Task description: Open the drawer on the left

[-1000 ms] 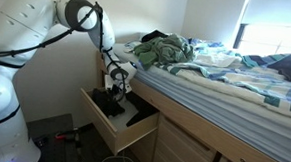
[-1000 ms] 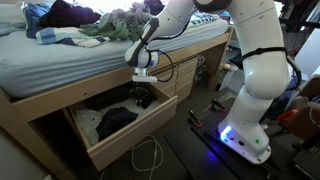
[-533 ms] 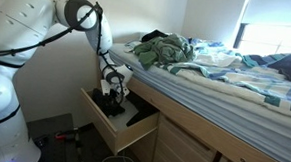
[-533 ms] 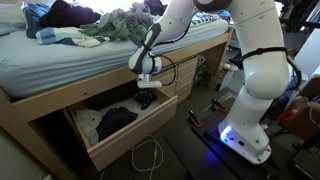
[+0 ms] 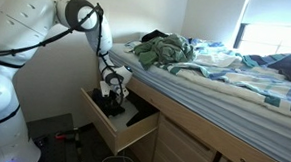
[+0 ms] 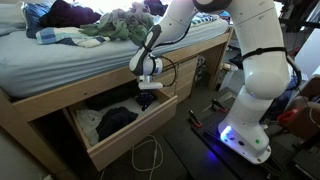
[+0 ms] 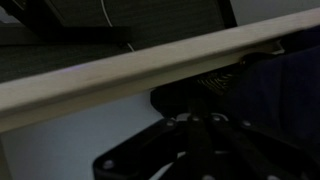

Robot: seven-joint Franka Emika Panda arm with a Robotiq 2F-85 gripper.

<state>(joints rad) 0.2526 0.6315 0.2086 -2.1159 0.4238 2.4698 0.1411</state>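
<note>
Holding the pincer (image 6: 146, 88) down in the drawer (image 6: 130, 143), which is standing pulled out, we are right at the clothes (image 6: 116, 120) inside; the pincer is shut.

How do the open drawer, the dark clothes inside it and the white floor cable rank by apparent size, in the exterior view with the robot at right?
1. Open drawer.
2. Dark clothes and white cable: similar spread, cable nearer, so unranked.
</note>
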